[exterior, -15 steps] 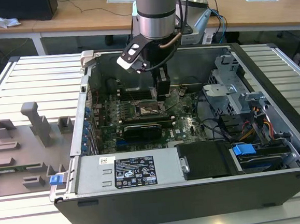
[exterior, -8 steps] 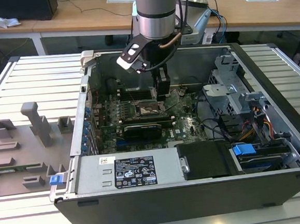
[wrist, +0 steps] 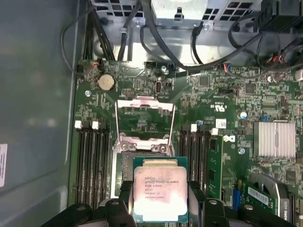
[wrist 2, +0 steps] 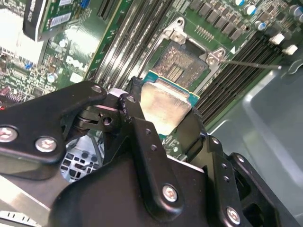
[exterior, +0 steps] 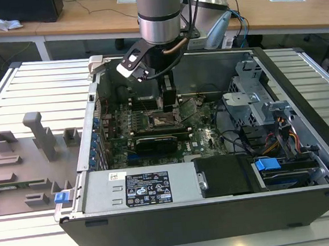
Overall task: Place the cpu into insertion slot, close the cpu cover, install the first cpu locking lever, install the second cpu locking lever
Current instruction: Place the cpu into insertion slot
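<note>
Two black jaws are clenched on the cpu [wrist: 159, 191], one on each side of the little square. Its grey top shows, with a thin green rim around it. The chip hangs over one edge of the insertion slot [wrist 2: 182, 66], and most of the slot's dark middle is bare. I cannot tell if the chip touches the slot. The cpu cover [wrist: 145, 102] is flipped open on the side of the slot away from the chip. Long black memory slots [wrist: 90, 161] run along both sides. In the exterior view the arm [exterior: 159, 15] reaches down into the open computer case [exterior: 298, 84], near the middle of the green board [exterior: 202, 137]. The case lies on a grey worktop [exterior: 36, 87], with a grey holder tray [exterior: 25, 162] beside it at the exterior view's left.
</note>
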`<state>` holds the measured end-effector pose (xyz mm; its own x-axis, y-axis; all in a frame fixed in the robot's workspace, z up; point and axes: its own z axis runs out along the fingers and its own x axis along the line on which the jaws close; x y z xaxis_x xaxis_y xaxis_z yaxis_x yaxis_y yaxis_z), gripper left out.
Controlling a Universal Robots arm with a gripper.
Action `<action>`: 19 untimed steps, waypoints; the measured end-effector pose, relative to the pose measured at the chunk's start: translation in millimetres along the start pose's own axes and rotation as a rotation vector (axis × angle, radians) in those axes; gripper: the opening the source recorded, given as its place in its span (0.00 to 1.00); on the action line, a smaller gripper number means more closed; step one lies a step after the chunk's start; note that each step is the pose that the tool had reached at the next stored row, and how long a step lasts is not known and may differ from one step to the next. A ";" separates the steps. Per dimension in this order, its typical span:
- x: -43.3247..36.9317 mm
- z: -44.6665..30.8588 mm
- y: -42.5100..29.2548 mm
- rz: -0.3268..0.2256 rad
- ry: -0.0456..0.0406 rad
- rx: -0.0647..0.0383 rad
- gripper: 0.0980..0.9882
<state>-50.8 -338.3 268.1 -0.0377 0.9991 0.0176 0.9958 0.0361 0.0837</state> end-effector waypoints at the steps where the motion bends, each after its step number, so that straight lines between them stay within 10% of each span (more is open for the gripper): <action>1: 0.1 1.2 -1.3 0.000 0.0000 0.000 0.50; 19: 6.1 20.4 -8.7 0.000 -0.0001 0.000 0.50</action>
<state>-58.0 -332.2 247.1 -0.0377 0.9991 0.0175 0.9958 0.0361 0.0836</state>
